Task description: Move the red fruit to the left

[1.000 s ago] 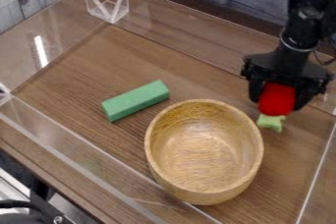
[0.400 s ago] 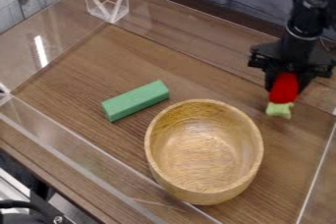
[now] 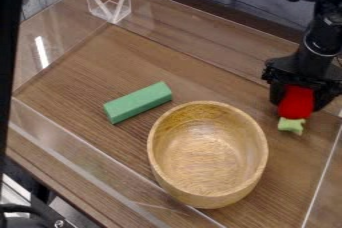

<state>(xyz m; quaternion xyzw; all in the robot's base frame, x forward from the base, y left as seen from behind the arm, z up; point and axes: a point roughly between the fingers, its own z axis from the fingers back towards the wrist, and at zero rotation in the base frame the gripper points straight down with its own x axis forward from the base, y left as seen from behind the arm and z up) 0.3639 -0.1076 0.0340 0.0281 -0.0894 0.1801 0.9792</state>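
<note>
The red fruit (image 3: 297,105) is a small bright red toy at the far right of the wooden table, with its light green cap (image 3: 291,125) pointing toward the front. My black gripper (image 3: 298,99) comes down on it from above, with a finger on either side, shut on the red fruit. The fruit sits low, at or just above the table surface. It is to the right of the wooden bowl and close to the clear right wall.
A large wooden bowl (image 3: 152,140) stands at the front centre. A flat green block (image 3: 138,102) lies to its left. Clear plastic walls (image 3: 325,172) ring the table, and a clear bracket (image 3: 110,4) stands at the back left.
The gripper and the red fruit together have shifted a little to the right, toward the clear wall. The bowl and the green block have stayed in place.
</note>
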